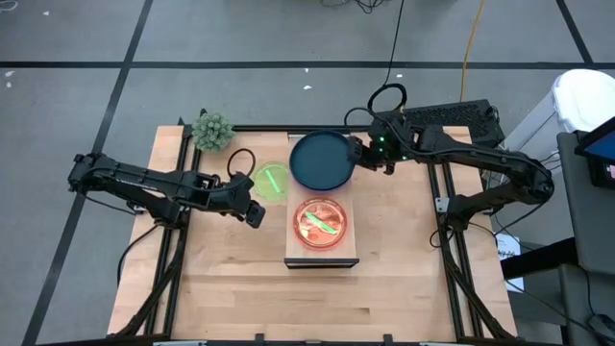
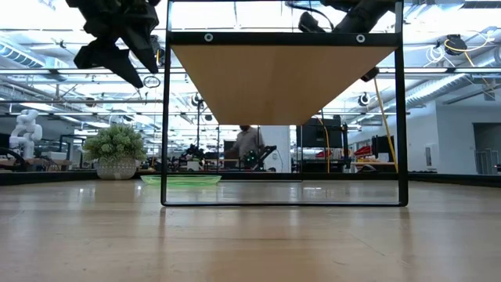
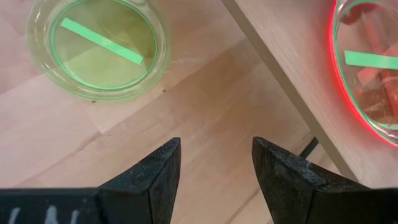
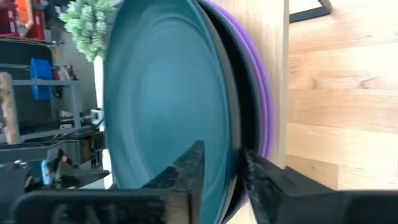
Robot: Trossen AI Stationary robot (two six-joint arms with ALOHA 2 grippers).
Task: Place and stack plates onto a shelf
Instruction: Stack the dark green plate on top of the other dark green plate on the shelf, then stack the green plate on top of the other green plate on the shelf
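Table (image 1: 231, 288), then shelf (image 1: 370, 216) laid lengthways down its middle. At the shelf's far end a dark teal plate (image 1: 322, 160) is seen on purple plates (image 4: 260, 87); its rim lies between the fingers of the right pincer (image 1: 363, 154), which stand slightly apart around it; a firm clamp cannot be confirmed. Nearer on the shelf, pink plates (image 1: 320, 223) are stacked. A neon green plate (image 1: 270, 182) rests on the table just beside the shelf, ahead of the left pincer (image 1: 252, 212), whose fingers are spread and empty. The left arm is judged nearer to it.
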